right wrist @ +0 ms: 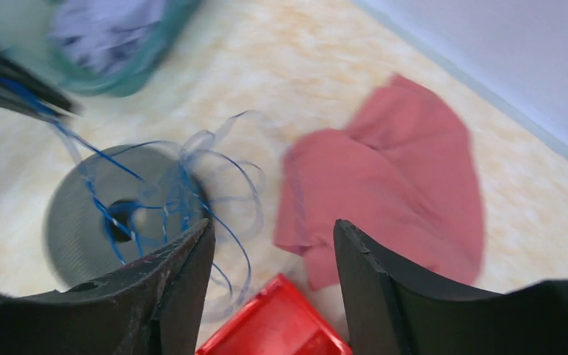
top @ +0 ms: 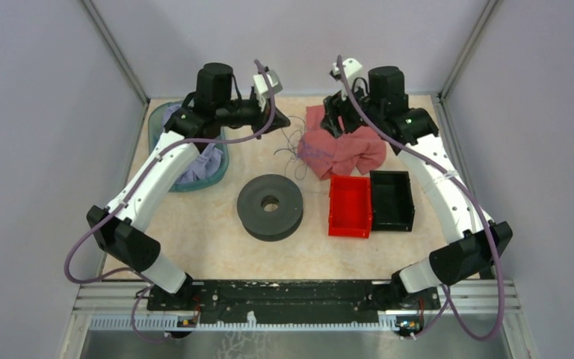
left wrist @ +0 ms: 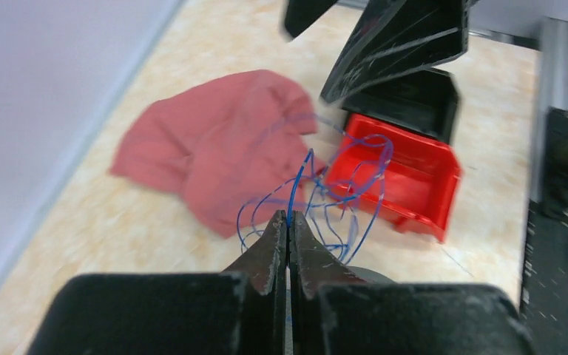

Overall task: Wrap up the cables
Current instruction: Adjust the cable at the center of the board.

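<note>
Right at the tips, the left gripper (left wrist: 289,218) is clenched on the cables (left wrist: 296,185), very thin thread-like wire that looks blue in the wrist views; a strand rises from between its closed fingers. From there the wire spreads in loose curly loops, hanging above the beige marbled table (top: 194,239) near the middle of its far edge. The right gripper (right wrist: 272,224) is released, its black fingers spread with nothing between them, close to the loops on their right side. Just right of the loops lies a crumpled pinkish-red cloth (left wrist: 222,148), near the far edge and right of the middle. Below the loops, toward the table's middle, sits a large black round spool (top: 270,206) with a hole in its centre. To its right stand a red plastic bin (top: 350,206) and a black plastic bin (top: 392,200), side by side and touching. A teal basket (top: 211,178) holding lilac fabric sits at the far-left corner, partly hidden by the left arm.
</note>
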Tool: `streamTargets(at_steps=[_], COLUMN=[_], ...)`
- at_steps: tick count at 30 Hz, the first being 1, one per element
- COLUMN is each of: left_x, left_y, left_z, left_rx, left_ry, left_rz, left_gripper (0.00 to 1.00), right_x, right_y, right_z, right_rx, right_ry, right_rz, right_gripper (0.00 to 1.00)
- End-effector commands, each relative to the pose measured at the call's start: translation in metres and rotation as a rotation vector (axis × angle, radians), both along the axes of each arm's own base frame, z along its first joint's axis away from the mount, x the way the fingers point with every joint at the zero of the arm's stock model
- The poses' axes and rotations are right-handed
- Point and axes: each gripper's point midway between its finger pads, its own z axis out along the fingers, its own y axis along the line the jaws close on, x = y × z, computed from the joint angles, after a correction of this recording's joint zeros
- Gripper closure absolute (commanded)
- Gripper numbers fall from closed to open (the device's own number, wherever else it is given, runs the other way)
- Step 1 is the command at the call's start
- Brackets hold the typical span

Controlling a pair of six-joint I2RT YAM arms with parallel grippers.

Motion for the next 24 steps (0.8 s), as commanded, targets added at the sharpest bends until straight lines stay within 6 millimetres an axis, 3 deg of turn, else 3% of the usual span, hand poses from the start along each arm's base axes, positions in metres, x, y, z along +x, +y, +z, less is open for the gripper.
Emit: streamTargets(at_steps=[1, 3, 5, 6, 10, 15, 20, 24], left_x=[0.034, 0.024, 0.016, 0.014, 0.011, 0.002, -0.007, -0.009], left_y=[0.036, 0.029, 0.022, 0.019, 0.014, 0.008, 0.0, -0.004], left_z=[0.07, 0.079, 0.084, 0.085, 0.09, 0.104, 0.102, 0.099], left_rx=[-0.058, -0.091, -0.119, -0.129, -0.154, -0.198, -0.235, -0.252], left_ry=[-0.135, -0.107, -0.08, -0.07, -0.055, -0.028, 0.042, 0.08], left_rz=[0.339, 0.287, 0.238, 0.223, 0.196, 0.151, 0.099, 0.083], left_gripper=[1.0, 1.0, 1.0, 1.0, 1.0, 1.0, 1.0, 1.0], right_x=[0.043, 0.033, 0.014, 0.006, -0.014, -0.001, 0.001, 0.012], right_y=[-0.059, -0.039, -0.009, 0.002, 0.028, 0.037, 0.047, 0.04], right_z=[0.053, 0.057, 0.057, 0.055, 0.041, 0.016, -0.009, -0.027], right_rx=[0.027, 0.062, 0.12, 0.146, 0.196, 0.245, 0.261, 0.214], right_ry=[-0.185, -0.19, -0.159, -0.138, -0.071, 0.012, 0.075, 0.078], right_rz=[-0.367, -0.235, -0.038, 0.042, 0.221, 0.162, 0.122, 0.031], right_gripper=[0.37, 0.34, 0.19, 0.17, 0.15, 0.15, 0.15, 0.19])
